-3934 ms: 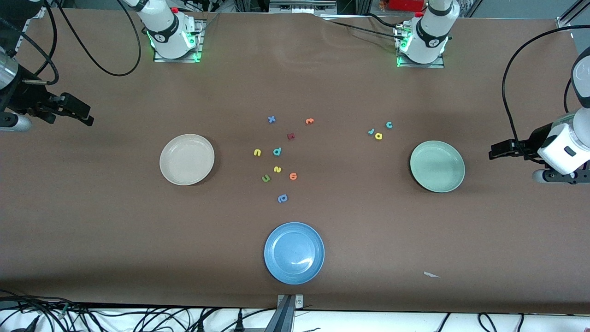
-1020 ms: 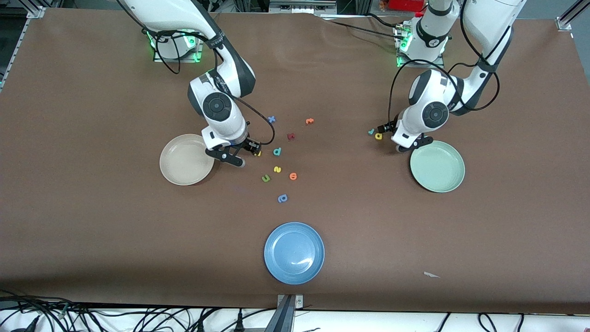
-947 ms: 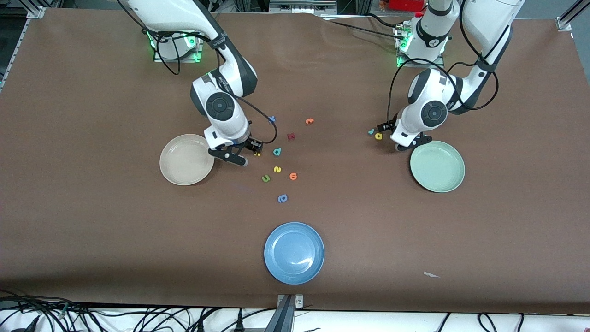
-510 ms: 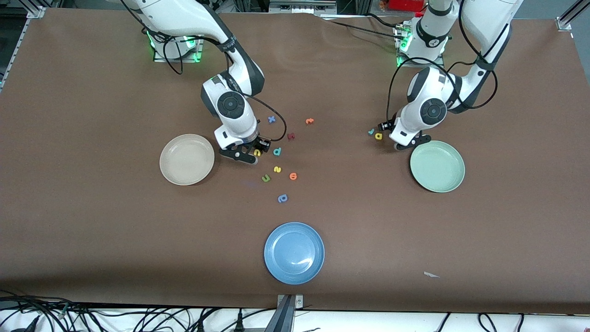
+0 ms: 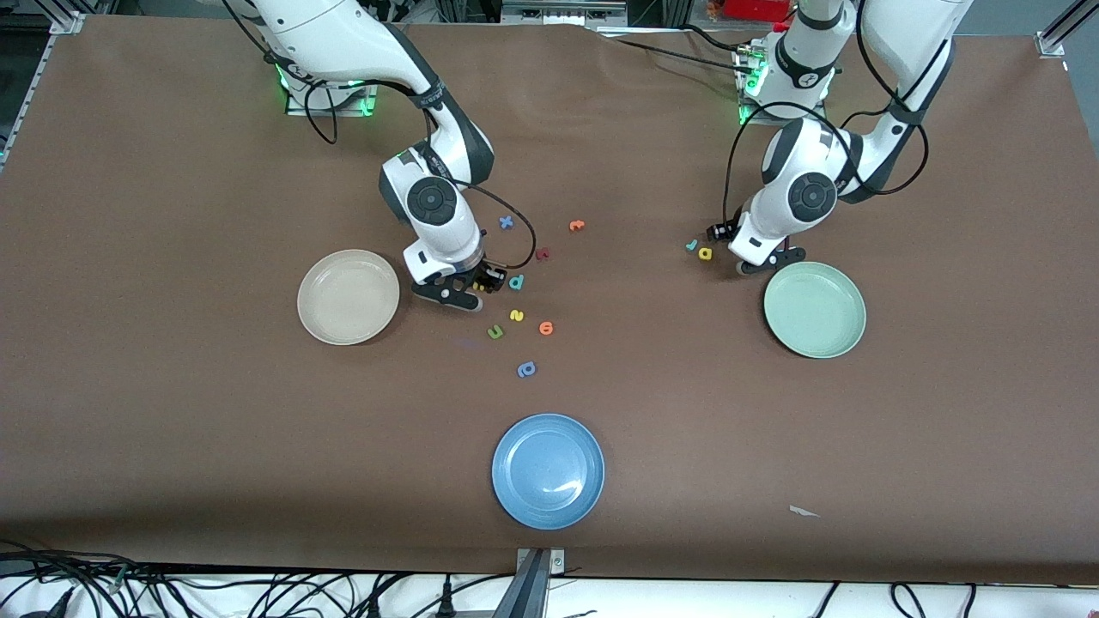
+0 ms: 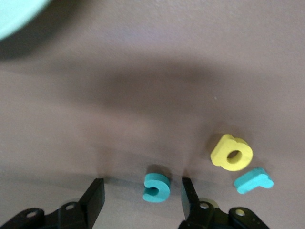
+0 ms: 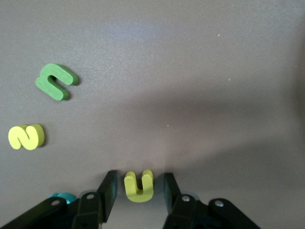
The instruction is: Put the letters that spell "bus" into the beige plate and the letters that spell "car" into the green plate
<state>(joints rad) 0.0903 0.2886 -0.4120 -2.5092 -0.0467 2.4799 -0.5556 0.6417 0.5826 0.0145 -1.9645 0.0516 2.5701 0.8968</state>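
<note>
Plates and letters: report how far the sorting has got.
Done: nothing; the beige plate and green plate hold no letters.
In hand: the right pincer straddles the yellow u; the left pincer straddles the teal c, both letters on the table, jaws not touching.
Left: all twelve letters, including yellow s, yellow a, teal r.

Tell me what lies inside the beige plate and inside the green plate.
Nothing shows in the beige plate or the green plate; both bowls look bare. In the front view the left gripper overlaps only the green plate's edge, covering nothing of its bowl.
</note>
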